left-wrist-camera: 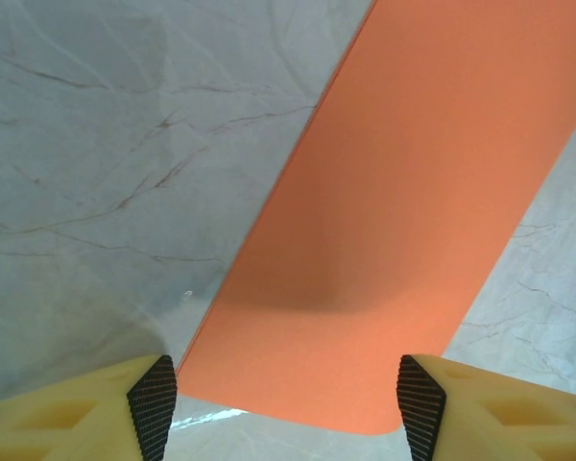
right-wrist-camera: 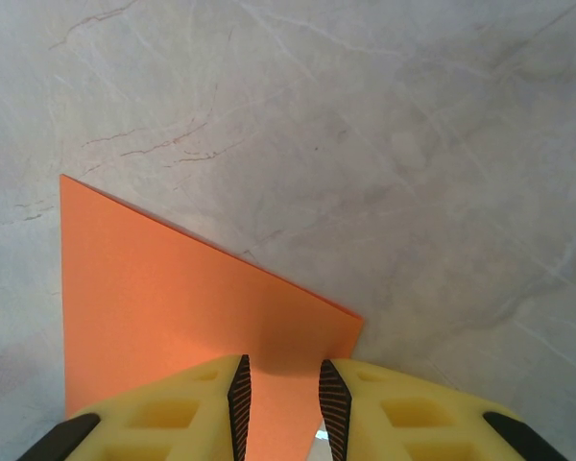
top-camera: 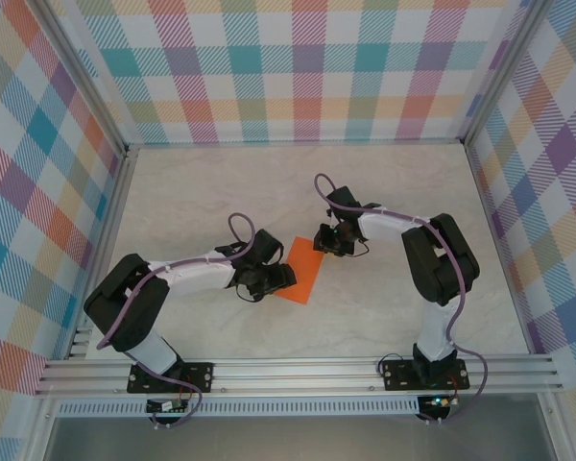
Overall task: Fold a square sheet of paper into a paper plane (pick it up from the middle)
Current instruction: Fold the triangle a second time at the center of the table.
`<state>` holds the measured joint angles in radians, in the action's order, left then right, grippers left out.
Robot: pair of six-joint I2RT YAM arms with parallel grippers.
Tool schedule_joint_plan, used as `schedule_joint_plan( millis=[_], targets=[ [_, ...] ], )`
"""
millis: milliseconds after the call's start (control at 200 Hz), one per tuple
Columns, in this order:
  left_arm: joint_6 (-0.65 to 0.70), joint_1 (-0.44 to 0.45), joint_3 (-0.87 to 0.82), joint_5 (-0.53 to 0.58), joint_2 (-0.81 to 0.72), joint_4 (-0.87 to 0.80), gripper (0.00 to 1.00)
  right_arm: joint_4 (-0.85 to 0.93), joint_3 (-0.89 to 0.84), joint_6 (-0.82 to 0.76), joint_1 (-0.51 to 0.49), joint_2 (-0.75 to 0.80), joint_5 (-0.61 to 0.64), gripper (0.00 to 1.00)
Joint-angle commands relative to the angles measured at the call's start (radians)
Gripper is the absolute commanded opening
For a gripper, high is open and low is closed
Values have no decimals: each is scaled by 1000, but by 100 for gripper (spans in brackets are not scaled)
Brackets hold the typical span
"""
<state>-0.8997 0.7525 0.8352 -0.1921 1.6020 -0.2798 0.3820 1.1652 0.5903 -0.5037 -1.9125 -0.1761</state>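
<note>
One orange sheet [top-camera: 302, 271], straight edges, open table [top-camera: 221, 192]

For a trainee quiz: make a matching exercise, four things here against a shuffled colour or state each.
1. left gripper
2. right gripper
3. square sheet of paper
4. table

A. bright orange
B. fingers wide apart
C. grey marbled
D. fingers nearly together

Pairs: 1-B; 2-D; 3-A; 4-C
</note>
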Motion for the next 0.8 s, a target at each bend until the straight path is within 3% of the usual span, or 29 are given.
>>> schedule_joint_plan(
  millis=[0, 540, 795],
  targets=[
    [1, 8, 26, 6, 27, -15, 66, -1, -41, 12, -10, -97, -5, 30],
    [7, 19, 44, -45, 32, 47, 44, -4, -45, 12, -9, -100, -5, 30],
    [13, 24, 45, -76, 28, 68, 43, -10, -47, 16, -9, -103, -8, 30]
  ],
)
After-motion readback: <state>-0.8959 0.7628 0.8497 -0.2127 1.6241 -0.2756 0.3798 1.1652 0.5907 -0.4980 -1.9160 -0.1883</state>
